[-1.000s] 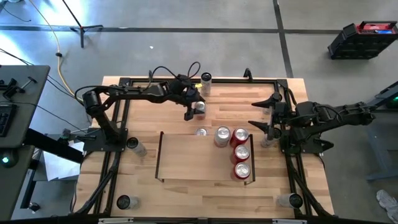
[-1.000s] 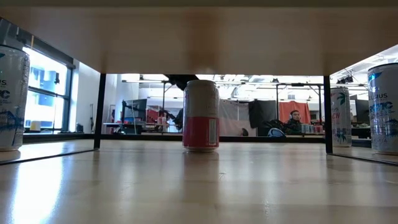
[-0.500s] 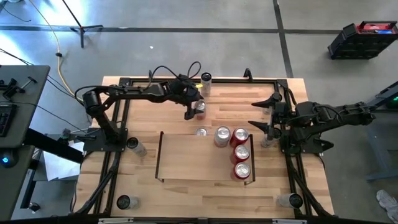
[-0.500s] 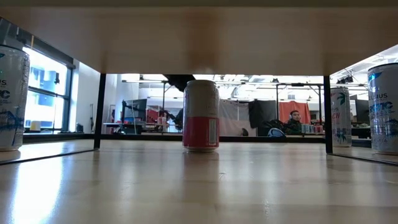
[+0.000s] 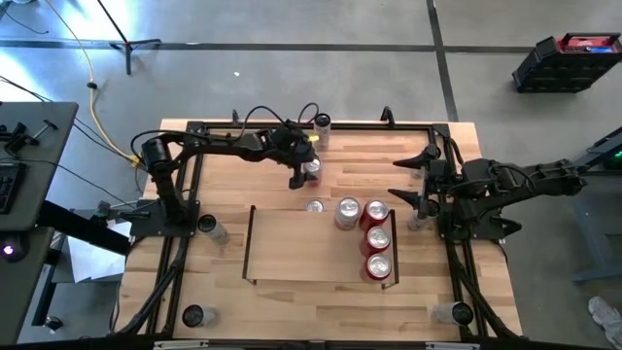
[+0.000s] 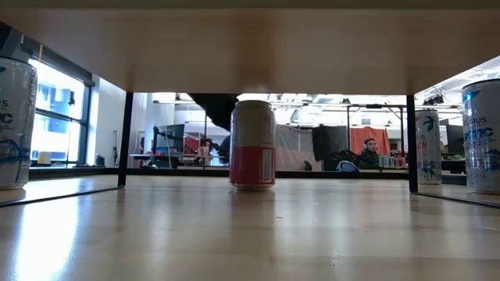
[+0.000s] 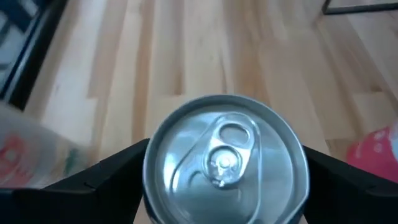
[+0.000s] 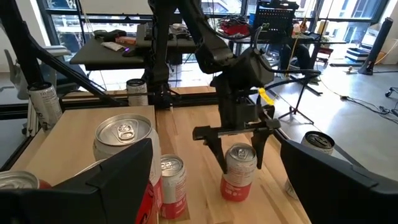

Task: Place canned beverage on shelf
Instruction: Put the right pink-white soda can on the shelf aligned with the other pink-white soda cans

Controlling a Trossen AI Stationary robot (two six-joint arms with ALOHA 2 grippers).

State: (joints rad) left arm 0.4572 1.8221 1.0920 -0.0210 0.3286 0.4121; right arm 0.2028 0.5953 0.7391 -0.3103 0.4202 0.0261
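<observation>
Left gripper (image 5: 304,171), fingers spread, is straddling the upright can (image 5: 312,167) standing outside the shelf (image 5: 292,255), positioned for a grasp not yet closed. Right gripper (image 5: 408,191), likewise released and empty, is waiting beside the shelf's filled right column.

A grey concrete floor (image 5: 292,58) is seen around the counter, crossed by a yellow cable (image 5: 94,92). A black and red case (image 5: 567,60) is set on it. Large bright windows (image 6: 58,117) are seen at one side, and a seated person (image 6: 369,151) among desks beyond.
</observation>
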